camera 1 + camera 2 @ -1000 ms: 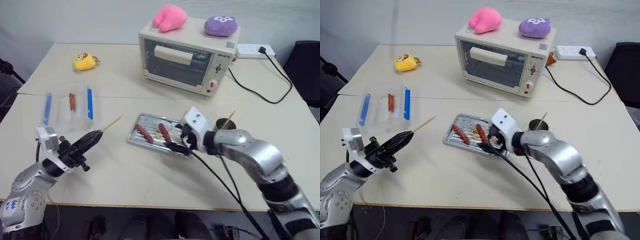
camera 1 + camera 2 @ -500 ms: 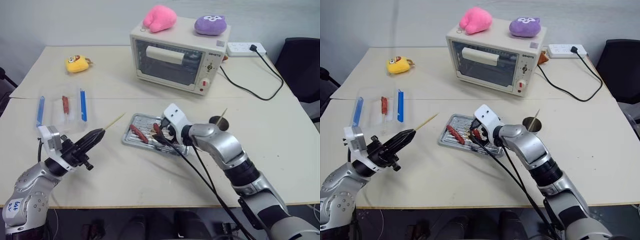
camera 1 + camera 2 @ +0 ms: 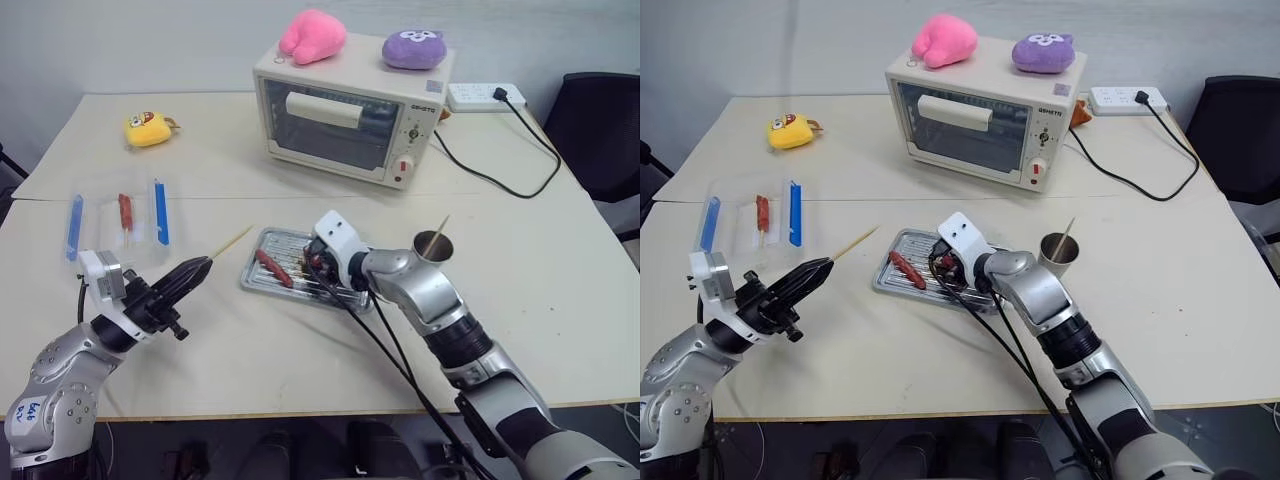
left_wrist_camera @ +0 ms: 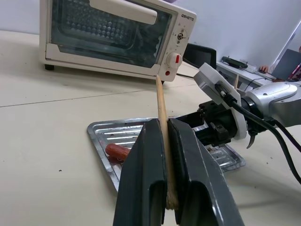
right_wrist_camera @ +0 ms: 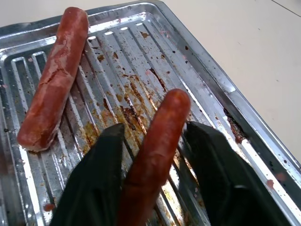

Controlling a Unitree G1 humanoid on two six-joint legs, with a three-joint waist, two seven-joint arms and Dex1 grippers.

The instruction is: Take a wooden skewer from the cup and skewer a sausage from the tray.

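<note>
Sausage sits between my right jaws, which flank it without pinching yet, while my left jaws clamp the skewer, tip aimed toward the tray for spearing.

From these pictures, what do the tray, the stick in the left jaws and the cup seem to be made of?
The tray looks like thin shiny metal: silver, ridged, reflective, with brown baked-on stains. The stick seems to be bare wood: pale tan, matte, very thin. The cup looks like grey metal with a duller sheen, though plain coated plastic cannot be ruled out.
</note>
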